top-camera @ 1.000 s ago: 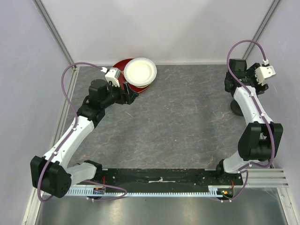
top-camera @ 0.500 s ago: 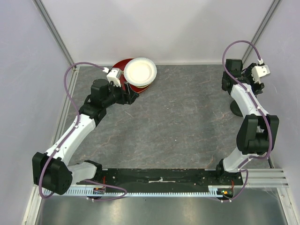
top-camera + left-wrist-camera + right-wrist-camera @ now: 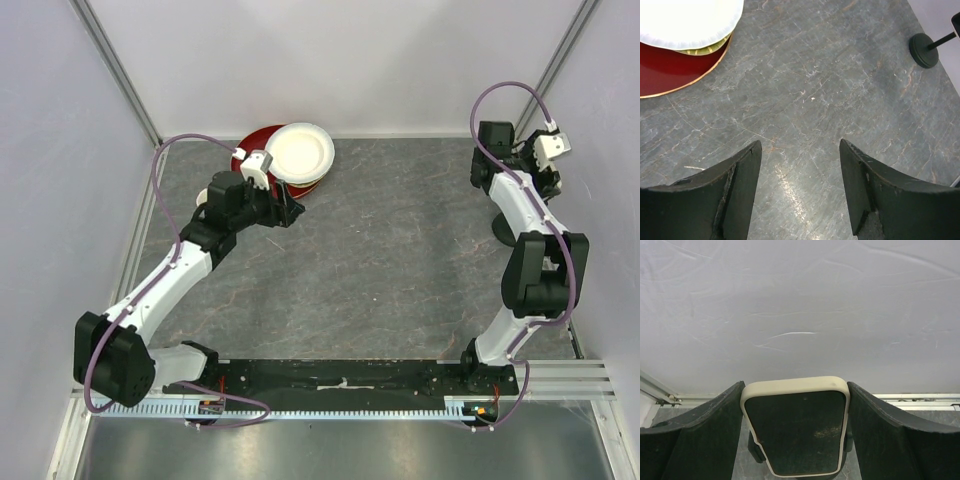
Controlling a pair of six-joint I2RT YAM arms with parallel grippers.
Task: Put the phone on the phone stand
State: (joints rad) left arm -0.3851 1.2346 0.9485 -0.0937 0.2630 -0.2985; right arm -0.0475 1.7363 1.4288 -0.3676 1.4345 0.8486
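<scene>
Jaws of the right gripper (image 3: 795, 390) press against both side edges of the phone (image 3: 796, 435), holding it raised in front of the pale right side wall with its screen toward the wrist camera, while those of the left gripper (image 3: 800, 145) stand wide and empty over the surface (image 3: 840, 90). Rigid, thin and probably light, the phone has glossy glass that looks slippery and breakable, so the cream case rim seems the sound place to grip for setting it on the phone stand (image 3: 924, 50)

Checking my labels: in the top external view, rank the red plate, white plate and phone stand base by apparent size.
1. red plate, partly covered
2. white plate
3. phone stand base, partly hidden
</scene>
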